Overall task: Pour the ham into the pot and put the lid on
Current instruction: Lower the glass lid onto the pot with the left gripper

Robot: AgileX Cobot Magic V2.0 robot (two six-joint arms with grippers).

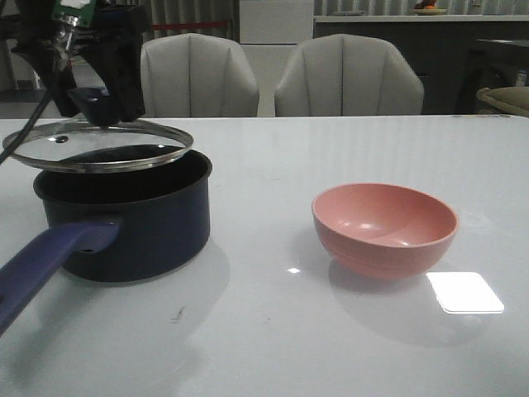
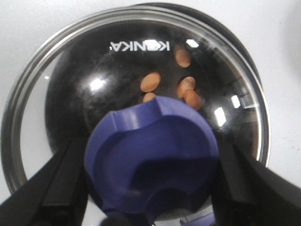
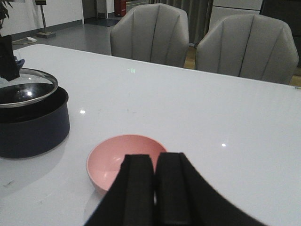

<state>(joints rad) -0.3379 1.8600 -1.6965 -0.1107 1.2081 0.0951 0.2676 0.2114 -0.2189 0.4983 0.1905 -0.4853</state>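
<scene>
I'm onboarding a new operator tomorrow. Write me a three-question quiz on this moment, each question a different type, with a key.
1. True or false: the lid sits flush on the pot.
2. Where is the ham now? A) in the pink bowl B) in the pot C) on the table
3. Fill in: the left hand grips the lid by its ____.

Key:
1. False; the lid is tilted above the rim and offset toward the left arm's side.
2. B; the orange pieces show through the glass, and the bowl is empty.
3. Knob. The right hand is shut, holding nothing.
</scene>
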